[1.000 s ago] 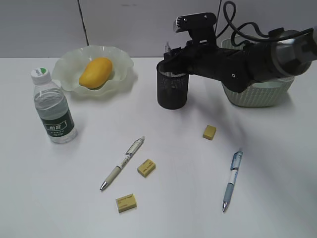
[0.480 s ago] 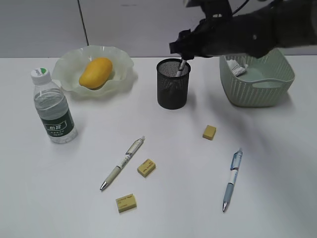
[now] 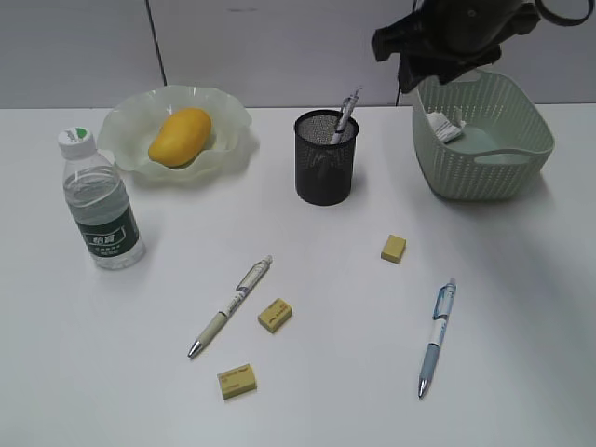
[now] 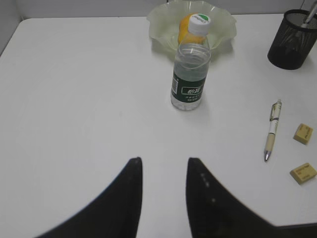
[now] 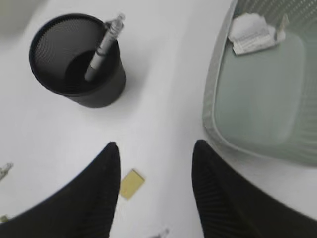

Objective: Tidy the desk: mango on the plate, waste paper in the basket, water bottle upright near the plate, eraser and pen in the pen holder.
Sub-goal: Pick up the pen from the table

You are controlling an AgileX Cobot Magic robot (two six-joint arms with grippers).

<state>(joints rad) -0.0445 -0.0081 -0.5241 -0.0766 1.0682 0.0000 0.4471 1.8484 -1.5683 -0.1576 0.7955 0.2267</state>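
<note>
With one pen standing in the pen holder (image 3: 325, 170), the right tool (image 5: 156, 186) hangs above the basket, jaws apart & empty, so next pick the eraser (image 3: 393, 248) just front-right of the holder, coming straight down w/ jaws astride its short sides.

White desk (image 3: 521, 307) w/ ruffled plate (image 3: 121, 140), upright water bottle (image 3: 101, 205), mesh pen holder (image 3: 325, 172), basket (image 3: 484, 158), two pens (image 3: 230, 305) (image 3: 436, 337), three yellow erasers (image 3: 276, 315) (image 3: 237, 381) (image 3: 393, 248).
</note>
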